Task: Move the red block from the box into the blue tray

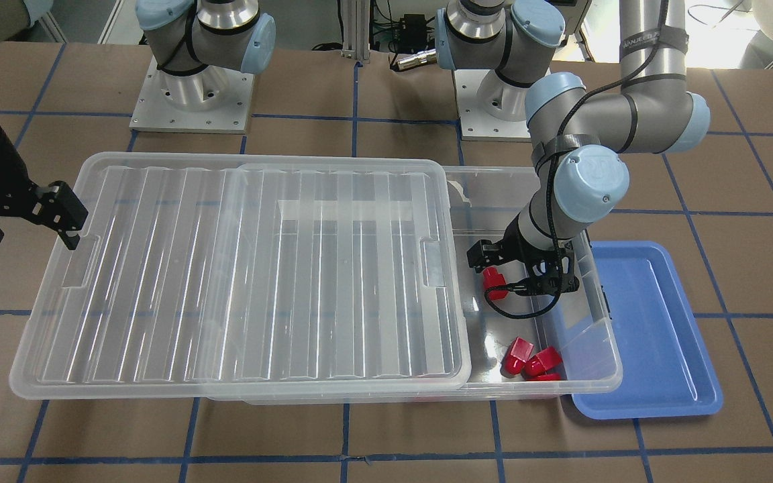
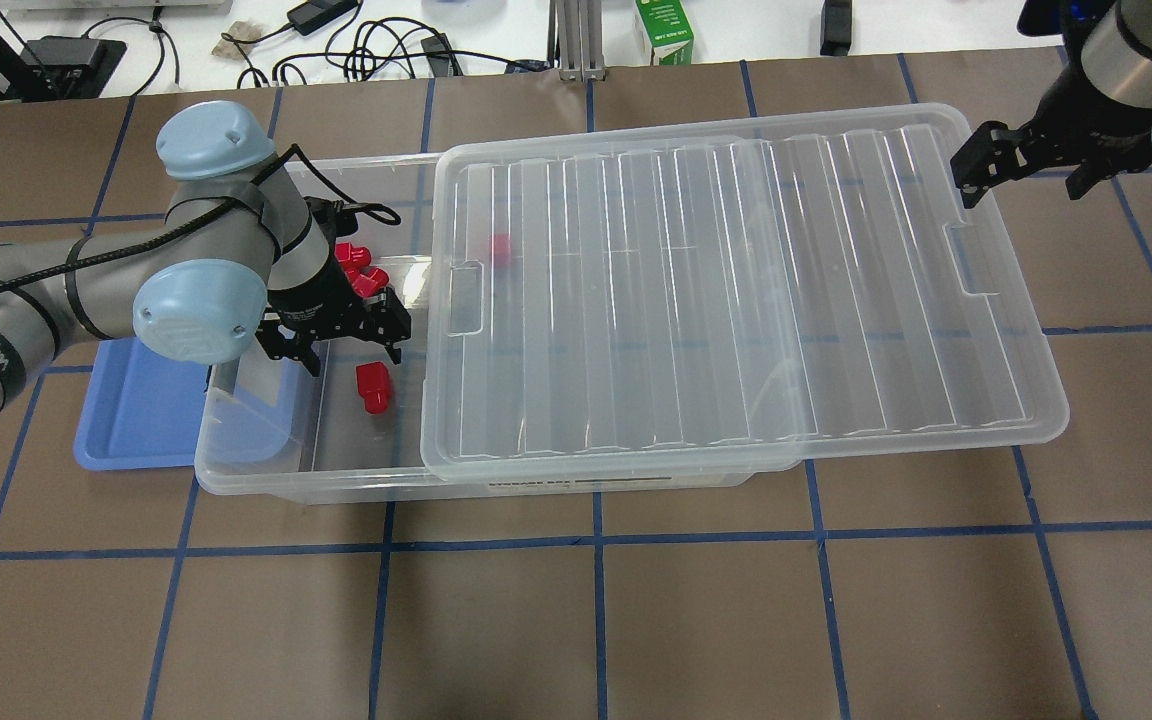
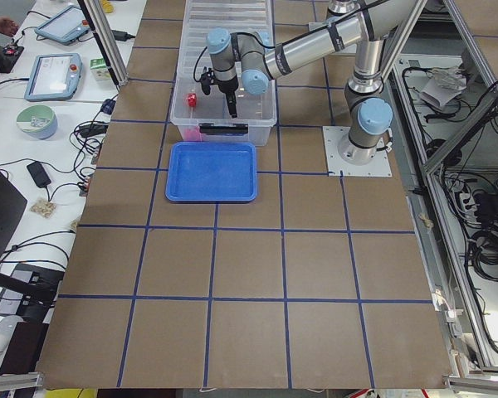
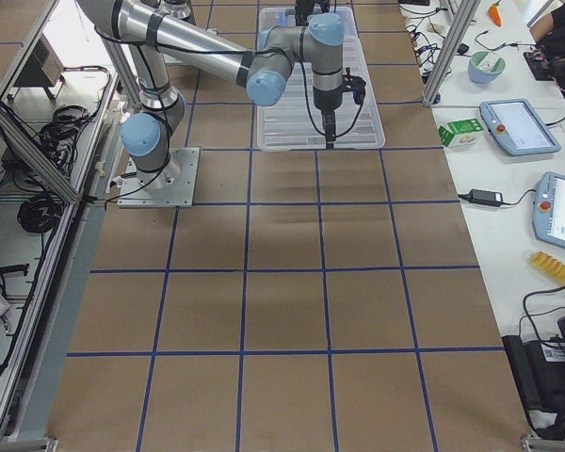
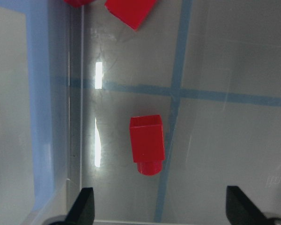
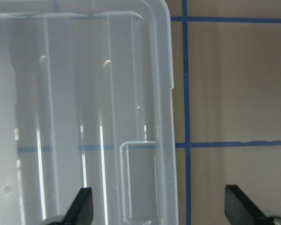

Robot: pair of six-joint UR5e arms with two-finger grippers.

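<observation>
Bright, even overhead light, soft shadows
White glare streaks on the box [image 5: 98, 140] floor and lid [image 6: 100, 159]; wrist views slightly soft

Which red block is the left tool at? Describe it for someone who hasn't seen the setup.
Find the clear box, then its uncovered end beside the blue tray. On the floor there, by the open left tool, lies one red block. It lies alone, unlike the three bunched blocks in a corner and the stray block under the lid.
</observation>
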